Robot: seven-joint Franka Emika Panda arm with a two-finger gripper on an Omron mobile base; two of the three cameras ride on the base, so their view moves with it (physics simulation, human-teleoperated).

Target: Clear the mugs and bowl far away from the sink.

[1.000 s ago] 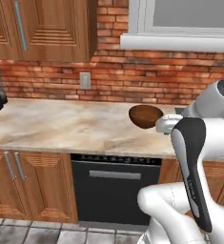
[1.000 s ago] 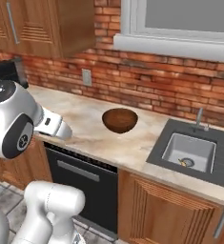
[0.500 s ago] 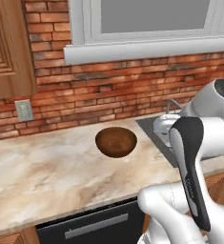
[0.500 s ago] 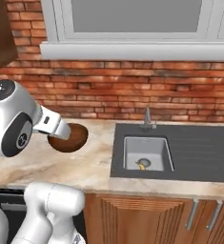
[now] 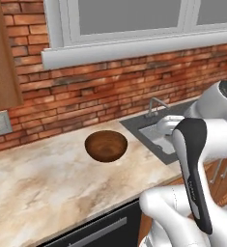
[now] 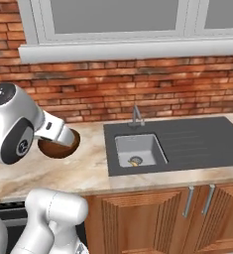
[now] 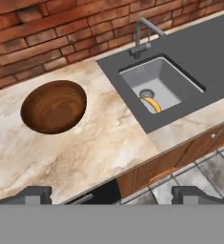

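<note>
Worktop [image 5: 33,188] of pale marble fills the lower left of the left base view, with the bowl [image 5: 106,145] sitting upright on it, mouth up, well apart from the brick wall behind. Being round, the bowl has no long axis to speak of. Just to its right lies the sink [image 5: 159,131], its faucet [image 5: 153,105] rising at the back edge; the arm's white body hides much of the basin.

From the right base view, the bowl [image 6: 67,147] rests on the worktop [image 6: 93,171] left of the sink [image 6: 138,150], partly covered by the arm. The sink's surround runs long from left to right, with the ridged drainboard [image 6: 202,139] on the right of the basin. The faucet [image 6: 136,116] stands behind the basin, and a small yellowish thing [image 6: 134,160] lies near the drain.

Seen from the hand, the claw [image 7: 112,194] is spread wide, holding nothing and touching nothing, its two fingertips [image 7: 31,194] far apart above the worktop's front edge. The bowl [image 7: 54,106] lies ahead and to the left, the sink [image 7: 161,88] ahead and to the right, with bare worktop [image 7: 104,138] between them.
</note>
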